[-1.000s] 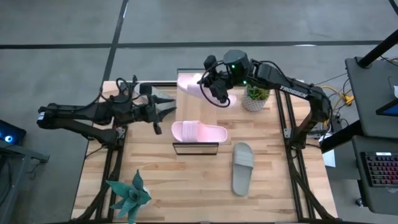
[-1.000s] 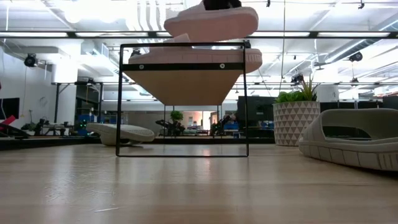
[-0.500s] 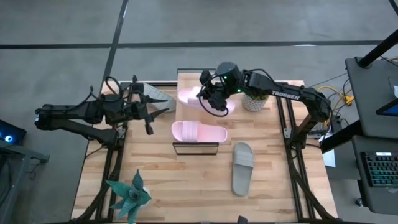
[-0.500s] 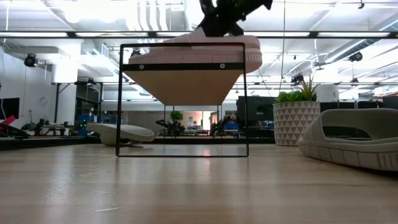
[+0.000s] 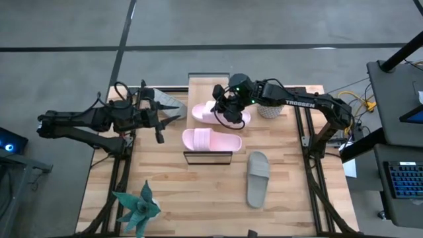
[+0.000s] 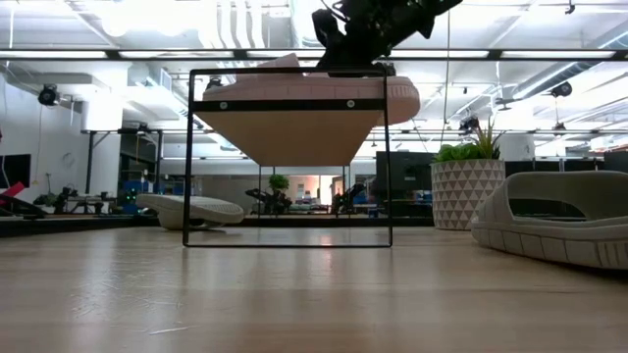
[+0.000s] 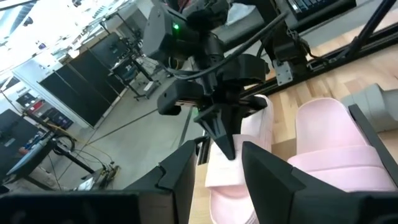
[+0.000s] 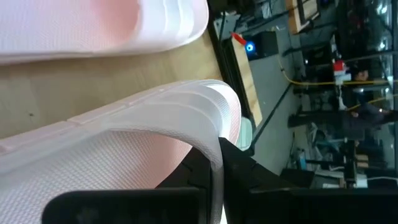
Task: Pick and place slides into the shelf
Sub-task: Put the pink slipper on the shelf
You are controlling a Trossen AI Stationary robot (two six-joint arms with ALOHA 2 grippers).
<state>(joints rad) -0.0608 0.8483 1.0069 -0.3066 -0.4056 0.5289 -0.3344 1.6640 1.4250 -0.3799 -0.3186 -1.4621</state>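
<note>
The shelf (image 5: 198, 86) is a light plank on a thin black frame (image 6: 388, 167) in the middle of the table. Two pale pink slides lie across its top. The nearer one (image 5: 211, 140) rests free on its sole. My right gripper (image 5: 228, 114) is shut on the farther one (image 5: 208, 112), seen from the side in the low view (image 6: 392, 96). One grey slide (image 5: 258, 177) lies on the table right of the shelf. The other grey slide (image 5: 166, 102) lies left of it, beside my open left gripper (image 5: 177, 118). My right gripper pinches the farther pink slide by its wide strap (image 8: 186, 106), at the strap's edge. One finger (image 8: 202, 171) shows on each side of that edge. The fingers come at a slant from above, pointing more sideways than down. The slide sits level, its sole at the shelf's plank.
A potted plant in a patterned white pot (image 5: 271, 106) stands just right of the right gripper. A spiky green plant (image 5: 135, 208) stands at the table's near left corner. Bare tabletop (image 5: 198, 198) lies in front of the shelf.
My right gripper has come down and toward the near edge with the pink slide. The slide hung above the shelf's far end a second ago and now sits level on the plank, behind the other pink slide. My left gripper has drawn back a little toward the left edge.
</note>
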